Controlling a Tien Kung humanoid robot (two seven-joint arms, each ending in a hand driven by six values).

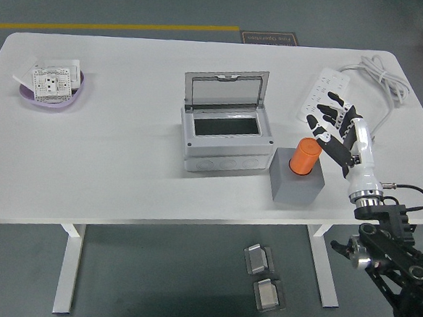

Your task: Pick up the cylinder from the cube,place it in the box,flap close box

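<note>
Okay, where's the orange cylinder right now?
In the head view the orange cylinder stands on the grey cube, right of the open box, with the right hand open just beside it.

Orange cylinder [305,156] on dark grey cube [297,182], light grey box [226,140], white table [110,159].

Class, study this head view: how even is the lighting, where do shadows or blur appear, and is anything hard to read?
Head view: lighting is soft and even on the white table; a faint shadow lies beside the grey cube; the orange cylinder looks sharp; the right hand is slightly soft-edged; floor print at top is illegible.
</note>
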